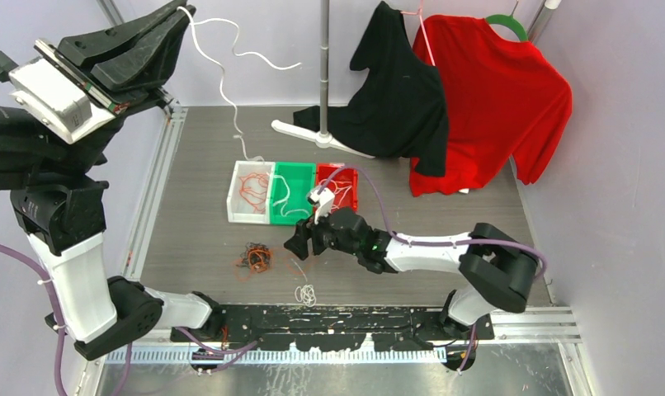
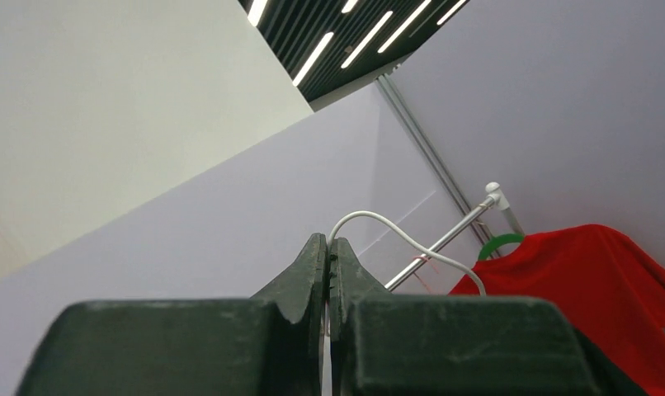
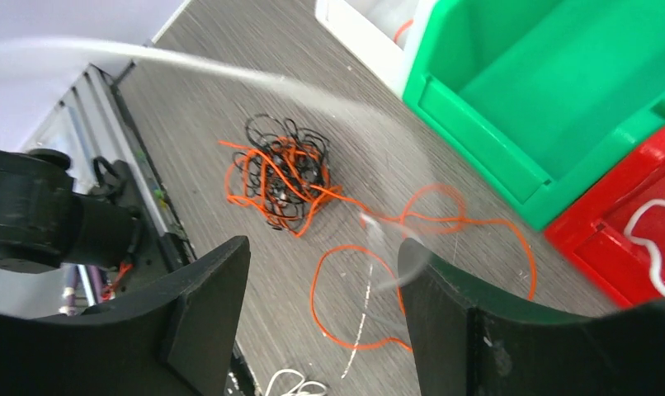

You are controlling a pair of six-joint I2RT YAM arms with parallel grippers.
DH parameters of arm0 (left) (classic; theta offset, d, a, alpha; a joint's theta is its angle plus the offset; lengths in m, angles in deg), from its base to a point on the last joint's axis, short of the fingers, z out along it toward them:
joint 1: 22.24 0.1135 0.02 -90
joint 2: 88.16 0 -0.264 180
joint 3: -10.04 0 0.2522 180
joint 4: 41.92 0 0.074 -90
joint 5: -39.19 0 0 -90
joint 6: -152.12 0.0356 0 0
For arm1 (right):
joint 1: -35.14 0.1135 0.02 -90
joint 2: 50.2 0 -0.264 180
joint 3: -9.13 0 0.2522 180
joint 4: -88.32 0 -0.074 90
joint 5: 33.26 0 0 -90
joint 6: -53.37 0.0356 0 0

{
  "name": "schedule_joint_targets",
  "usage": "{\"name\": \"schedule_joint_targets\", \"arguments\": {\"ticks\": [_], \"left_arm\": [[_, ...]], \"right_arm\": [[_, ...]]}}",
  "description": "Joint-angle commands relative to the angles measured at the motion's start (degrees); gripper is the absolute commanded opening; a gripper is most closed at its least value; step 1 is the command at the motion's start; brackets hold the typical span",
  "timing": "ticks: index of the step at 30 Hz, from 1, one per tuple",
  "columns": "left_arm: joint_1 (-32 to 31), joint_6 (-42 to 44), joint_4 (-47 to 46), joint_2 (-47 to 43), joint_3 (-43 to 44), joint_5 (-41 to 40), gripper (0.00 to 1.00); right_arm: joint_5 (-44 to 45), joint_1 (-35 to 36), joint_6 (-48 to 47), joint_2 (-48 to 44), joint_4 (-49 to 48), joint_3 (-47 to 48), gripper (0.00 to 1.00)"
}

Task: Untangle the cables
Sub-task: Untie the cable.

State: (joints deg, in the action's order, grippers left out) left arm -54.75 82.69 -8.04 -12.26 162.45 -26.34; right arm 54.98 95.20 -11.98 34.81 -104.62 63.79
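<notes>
With my left claw [image 2: 327, 247] pinched shut on the white cable [image 2: 364, 213] up high, the orange-and-black cable tangle [image 3: 281, 177] lies just left of my spread right claw [image 3: 323, 264], the nearer one.

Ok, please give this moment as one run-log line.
left gripper: raised, shut on white cable | right gripper: open, near orange-black tangle | untangling: unfinished
</notes>
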Motion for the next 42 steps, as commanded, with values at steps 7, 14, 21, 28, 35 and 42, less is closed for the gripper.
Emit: {"name": "schedule_joint_targets", "arguments": {"ticks": [7,14,21,28,35,42], "left_arm": [[-0.10,12.14,-14.67,0.65,3.83,-6.68,0.00],[-0.09,25.59,-30.18,4.62,6.64,-18.21,0.00],[-0.07,38.08,-37.26,9.30,14.53,-16.90,0.00],[-0.09,30.56,-27.64,-2.29,-5.37,-14.36,0.00],[-0.10,26.91,-25.97,-0.59,-3.27,-16.99,0.00],[-0.10,28.81,-24.56,0.26,0.10,-14.78,0.00]], "right_arm": [[-0.24,0.33,4.34,10.57,-12.37,-1.67,0.69],[-0.16,0.35,6.12,10.91,-15.53,-5.32,0.69],[-2.00,0.33,8.95,12.27,-22.33,-9.36,0.71],[-4.88,0.24,9.70,5.12,-22.68,-8.56,0.74],[-6.68,0.24,3.74,-3.66,-8.65,-0.02,0.75],[-7.77,0.25,-4.13,0.15,0.42,5.69,0.80]]}}
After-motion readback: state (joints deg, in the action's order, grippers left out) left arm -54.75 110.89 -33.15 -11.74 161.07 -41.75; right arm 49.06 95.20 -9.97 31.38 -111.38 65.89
